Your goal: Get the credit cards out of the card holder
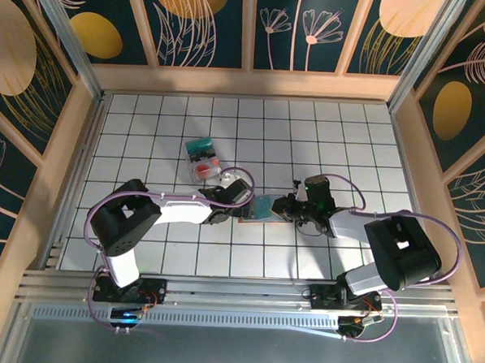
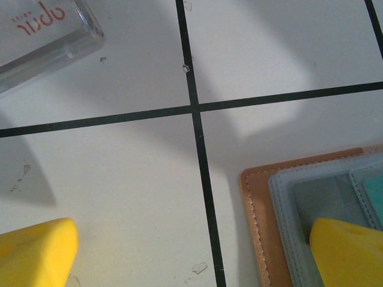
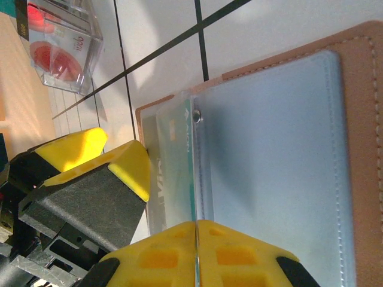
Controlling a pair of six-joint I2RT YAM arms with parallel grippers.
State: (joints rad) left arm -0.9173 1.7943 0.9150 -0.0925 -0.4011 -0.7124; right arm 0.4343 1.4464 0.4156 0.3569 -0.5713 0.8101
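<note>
The card holder (image 1: 264, 209) lies open on the white tiled table between my two grippers, its tan outer edge (image 2: 254, 203) framing the blue-grey inside (image 3: 281, 167). My left gripper (image 2: 191, 251) is wide open; one yellow fingertip (image 2: 347, 251) rests on the holder's inner panel and the other stands on bare table. A teal credit card (image 2: 374, 197) shows at that panel's edge. My right gripper (image 3: 196, 251) is shut on the thin edge of a teal credit card (image 3: 173, 161), seen nearly edge-on above the holder. The left fingers (image 3: 128, 167) sit just beside it.
A clear plastic case (image 1: 203, 159) with red and teal contents lies beyond the left gripper, also seen close by (image 2: 42, 36). Wooden walls (image 1: 83, 124) close in the table on three sides.
</note>
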